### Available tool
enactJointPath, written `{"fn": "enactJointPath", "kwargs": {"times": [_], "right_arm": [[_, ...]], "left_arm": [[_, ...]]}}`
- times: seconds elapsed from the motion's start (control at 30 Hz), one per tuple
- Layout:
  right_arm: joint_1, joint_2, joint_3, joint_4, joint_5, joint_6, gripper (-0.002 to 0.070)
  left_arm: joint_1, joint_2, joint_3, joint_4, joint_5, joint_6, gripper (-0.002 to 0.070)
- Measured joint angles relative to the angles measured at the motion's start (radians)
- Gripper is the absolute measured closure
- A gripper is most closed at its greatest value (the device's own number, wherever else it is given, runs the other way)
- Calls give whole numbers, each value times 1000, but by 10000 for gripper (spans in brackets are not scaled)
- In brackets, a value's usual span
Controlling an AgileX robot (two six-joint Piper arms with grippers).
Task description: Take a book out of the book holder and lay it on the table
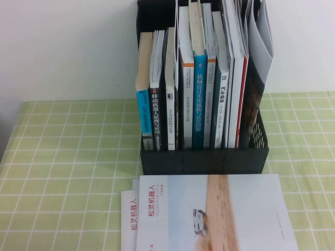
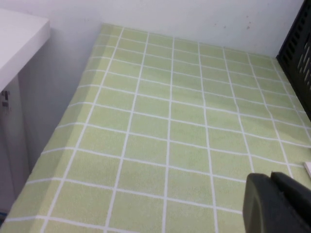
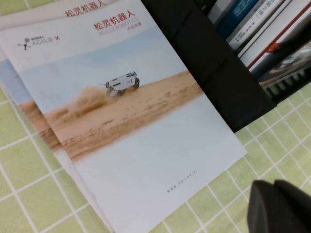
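— Where was the book?
— Flat on the table, before the holder.
— The grippers?
— Left gripper low over bare cloth, right gripper beside the book; fingers closed on both.

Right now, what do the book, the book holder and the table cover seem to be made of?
The book: thin glossy-looking paper, lying flat on a similar brochure.
The book holder: likely black matte plastic, with a mesh side and a solid front.
The table: light-green gridded cloth, probably fabric or vinyl.
The left tool hangs over bare cloth; the right tool is beside the book.
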Motion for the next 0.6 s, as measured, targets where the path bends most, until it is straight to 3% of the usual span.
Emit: {"fn": "enactJointPath", "kwargs": {"times": [0.23,0.5,0.6], "right_arm": [[0,0,0,0,0,0,678],[-4,-7,0,0,0,0,678],[-56,-22,0,19,-4,0,678]], "left_arm": [[0,0,0,-150,-4,0,677],[0,0,0,-176,-4,0,678],[0,0,0,-176,-4,0,678]]}}
